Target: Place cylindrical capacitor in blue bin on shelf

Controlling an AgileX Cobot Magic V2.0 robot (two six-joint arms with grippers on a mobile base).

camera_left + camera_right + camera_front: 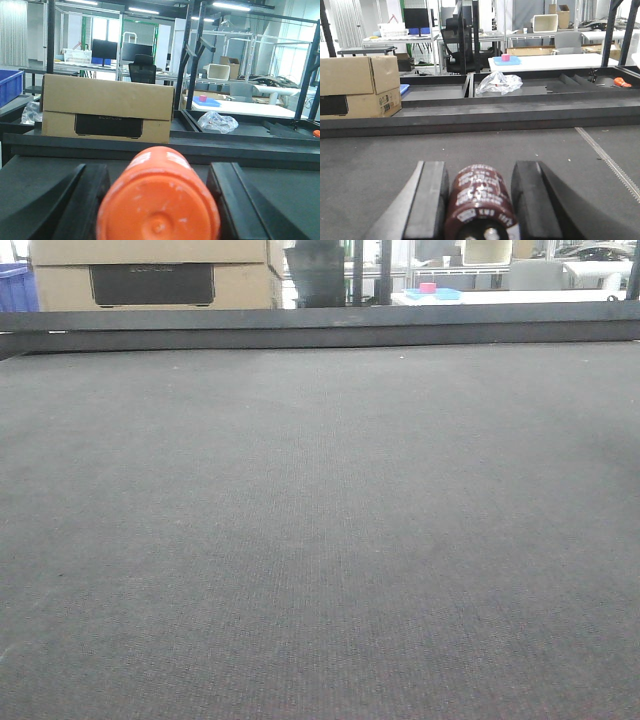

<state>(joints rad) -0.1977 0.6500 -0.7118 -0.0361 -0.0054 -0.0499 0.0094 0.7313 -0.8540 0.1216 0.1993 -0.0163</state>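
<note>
Between the black fingers (432,200) of the right claw (480,172) we see the dark red capacitor (479,200) held snugly, its printed side touching both pads, low over the gray mat (370,150). The left claw (159,172) has an orange cylinder (159,205) between its fingers, close and blurred, and the claw grips it. A blue bin (9,85) shows at the left edge of the left wrist view, near a cardboard box (107,102).
</note>
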